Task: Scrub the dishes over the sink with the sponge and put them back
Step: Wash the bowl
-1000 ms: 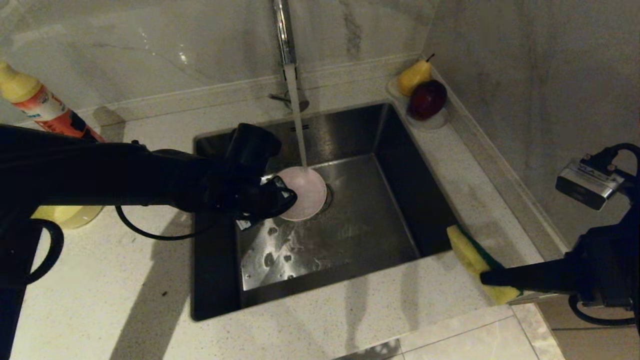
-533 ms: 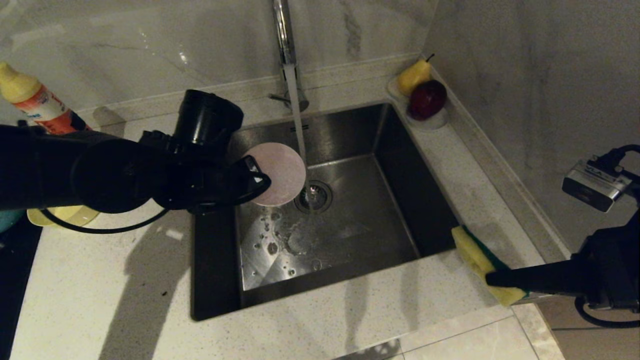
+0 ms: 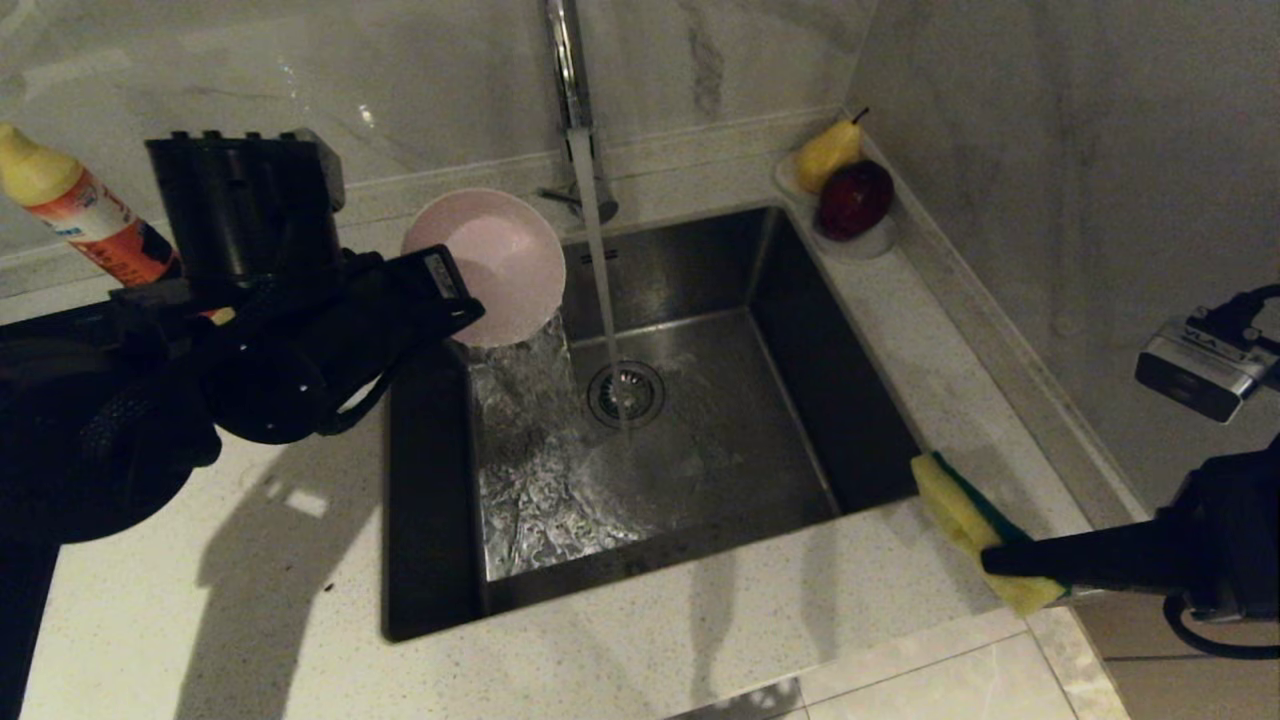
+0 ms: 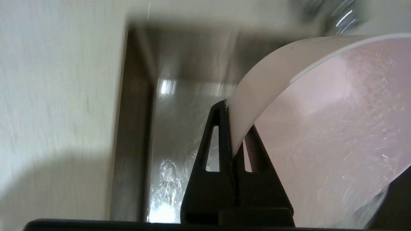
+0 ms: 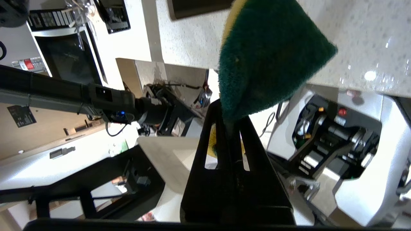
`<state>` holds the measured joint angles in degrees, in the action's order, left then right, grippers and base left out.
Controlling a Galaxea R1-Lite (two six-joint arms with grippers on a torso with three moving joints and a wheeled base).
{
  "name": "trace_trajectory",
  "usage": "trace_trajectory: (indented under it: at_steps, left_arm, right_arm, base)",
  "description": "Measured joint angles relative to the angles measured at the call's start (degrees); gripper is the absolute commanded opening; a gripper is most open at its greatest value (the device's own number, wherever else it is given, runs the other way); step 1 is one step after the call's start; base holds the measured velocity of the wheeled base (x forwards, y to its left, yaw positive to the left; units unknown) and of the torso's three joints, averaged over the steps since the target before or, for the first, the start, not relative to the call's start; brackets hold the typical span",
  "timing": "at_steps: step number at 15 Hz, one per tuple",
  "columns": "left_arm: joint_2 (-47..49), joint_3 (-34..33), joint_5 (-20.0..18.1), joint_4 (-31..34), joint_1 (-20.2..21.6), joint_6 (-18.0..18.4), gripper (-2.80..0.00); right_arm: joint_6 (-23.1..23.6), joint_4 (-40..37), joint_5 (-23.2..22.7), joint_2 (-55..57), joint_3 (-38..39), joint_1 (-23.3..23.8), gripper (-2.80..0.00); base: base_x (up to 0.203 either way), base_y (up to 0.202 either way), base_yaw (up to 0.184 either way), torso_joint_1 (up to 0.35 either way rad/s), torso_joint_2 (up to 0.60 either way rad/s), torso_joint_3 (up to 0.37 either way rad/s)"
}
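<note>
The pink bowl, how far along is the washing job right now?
Rinsing looks done: the left gripper, jaws shut on the pink bowl, tips water into the sink. The right gripper holds the sponge aside. Left: setting the bowl back. Other bowls aren't visible.

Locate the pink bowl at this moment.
In the head view the pink bowl is pinched by its rim in the left gripper, tipped over the sink's back-left corner, left of the running tap, pouring water out.
</note>
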<state>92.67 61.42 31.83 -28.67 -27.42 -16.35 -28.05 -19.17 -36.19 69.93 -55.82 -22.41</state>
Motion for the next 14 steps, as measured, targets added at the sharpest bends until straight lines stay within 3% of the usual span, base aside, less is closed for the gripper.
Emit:
trace_trajectory:
  at_steps: [2,5,10,12,14]
  left_arm:
    - [-1.62,-3.74,-0.62,-9.47,0.0,5.23,-2.8]
    - [-4.39,-8.97,-5.49,-21.59,-0.02,11.75,-2.8]
    - [-6.72,-16.0,-10.24,-34.95,0.13,22.58,-2.8]
    - [-6.84,-19.33,-12.01,-40.6,0.18,24.21,-2.8]
    - [-6.98,-20.38,-12.66,-41.86,0.2,24.03,-2.8]
  right_arm:
    - [0.11,-1.84,0.0,-0.06,-0.76,-0.02,-2.8]
    - [0.11,-2.25,0.03,-0.19,-1.08,-0.07,-2.8]
    - [0.07,-2.3,0.01,0.2,-0.69,-0.07,-2.8]
    - [0.03,-2.52,-0.1,0.62,-0.98,-0.33,-2.8]
    - [-0.02,-2.47,-0.13,0.85,-0.99,-0.39,-2.8]
  base:
    - [0.0,0.0,0.0,0.0,0.0,0.0]
    - [0.0,0.0,0.0,0.0,0.0,0.0]
    - [0.0,0.0,0.0,0.0,0.0,0.0]
    - [0.0,0.0,0.0,0.0,0.0,0.0]
    - [0.0,0.0,0.0,0.0,0.0,0.0]
